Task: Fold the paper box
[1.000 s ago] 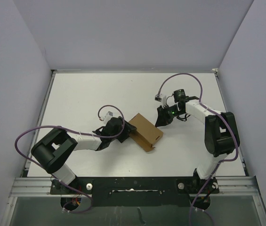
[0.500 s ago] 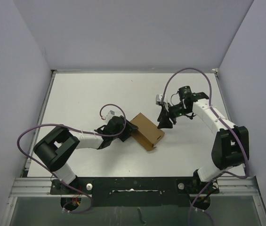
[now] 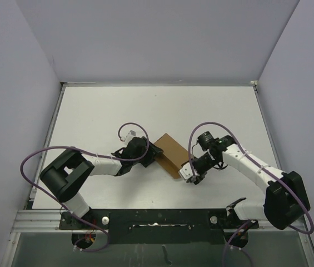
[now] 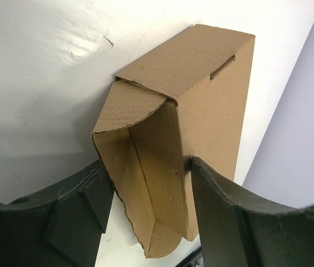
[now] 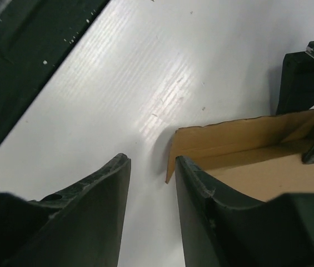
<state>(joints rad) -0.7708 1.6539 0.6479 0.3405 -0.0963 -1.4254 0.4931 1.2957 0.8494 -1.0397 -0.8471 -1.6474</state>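
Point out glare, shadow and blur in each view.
Left wrist: glare streaks on the table upper left, box sharp with a shadow at its left, left fingers soft. Right wrist: bright glare band across the table, right fingers blurred. Top: even light, no glare.

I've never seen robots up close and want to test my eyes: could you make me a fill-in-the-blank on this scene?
The paper box is ___ cardboard. It lies on a ___ table. The left claw grips it, while the right claw has its jaws ___. Missing: brown; white; open.
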